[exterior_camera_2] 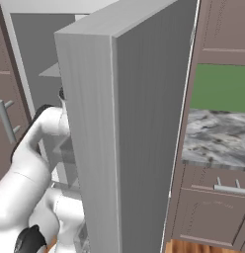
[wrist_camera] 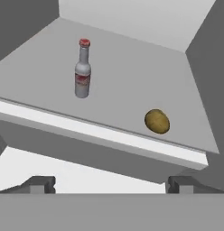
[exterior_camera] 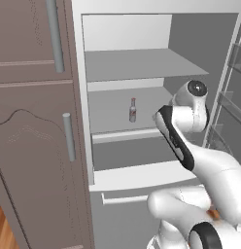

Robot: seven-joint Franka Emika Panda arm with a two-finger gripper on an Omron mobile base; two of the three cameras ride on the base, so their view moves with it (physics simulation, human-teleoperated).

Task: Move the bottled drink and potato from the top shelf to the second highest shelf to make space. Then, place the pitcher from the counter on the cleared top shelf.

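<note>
The bottled drink (wrist_camera: 82,72) stands upright on a grey shelf (wrist_camera: 132,76) with a white front strip, left of centre. The potato (wrist_camera: 157,121) lies on the same shelf, near its front edge at the right. In the left base view the bottled drink (exterior_camera: 132,110) is on the middle slab, with a bare shelf (exterior_camera: 137,63) above it and another (exterior_camera: 132,153) below. My gripper (wrist_camera: 111,185) is open in front of the shelf's edge and slightly below it, holding nothing. The counter (exterior_camera_2: 218,138) lies right of the fridge. The pitcher is out of view.
The fridge door (exterior_camera_2: 129,123) stands open edge-on between the arm and the counter. Its clear plastic bins line the right of the opening. A tall brown cabinet (exterior_camera: 35,121) with bar handles flanks the left side.
</note>
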